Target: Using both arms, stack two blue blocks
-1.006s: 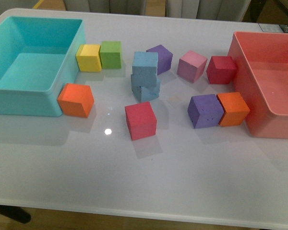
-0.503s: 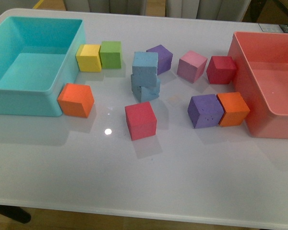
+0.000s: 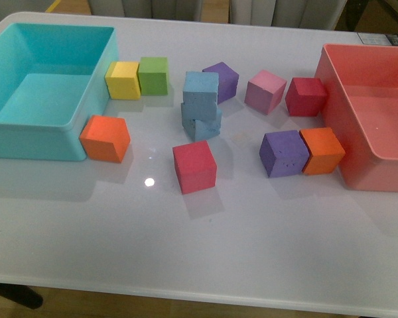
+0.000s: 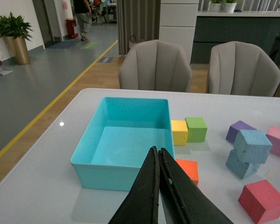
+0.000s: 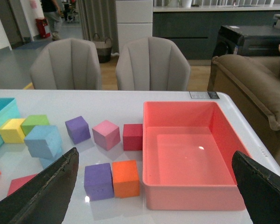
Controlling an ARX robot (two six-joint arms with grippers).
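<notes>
Two sky-blue blocks stand stacked mid-table: the upper blue block [image 3: 200, 89] rests on the lower blue block [image 3: 202, 122], which sits turned and slightly offset under it. The stack also shows in the left wrist view [image 4: 252, 145] and the right wrist view [image 5: 43, 141]. Neither arm shows in the front view. My left gripper [image 4: 157, 161] is shut and empty, well above the table near the turquoise bin [image 4: 107, 173]. My right gripper [image 5: 154, 186] is open wide and empty, raised over the table in front of the pink bin [image 5: 196, 193].
Around the stack lie yellow [image 3: 123, 79], green [image 3: 153, 75], purple [image 3: 221, 79], pink [image 3: 265, 91] and dark red [image 3: 306, 96] cubes. Nearer are an orange cube [image 3: 105, 138], a red cube [image 3: 194, 166], a purple cube [image 3: 283, 152] and an orange cube [image 3: 322, 150]. The turquoise bin [image 3: 26, 136] is left, the pink bin [image 3: 365, 175] right.
</notes>
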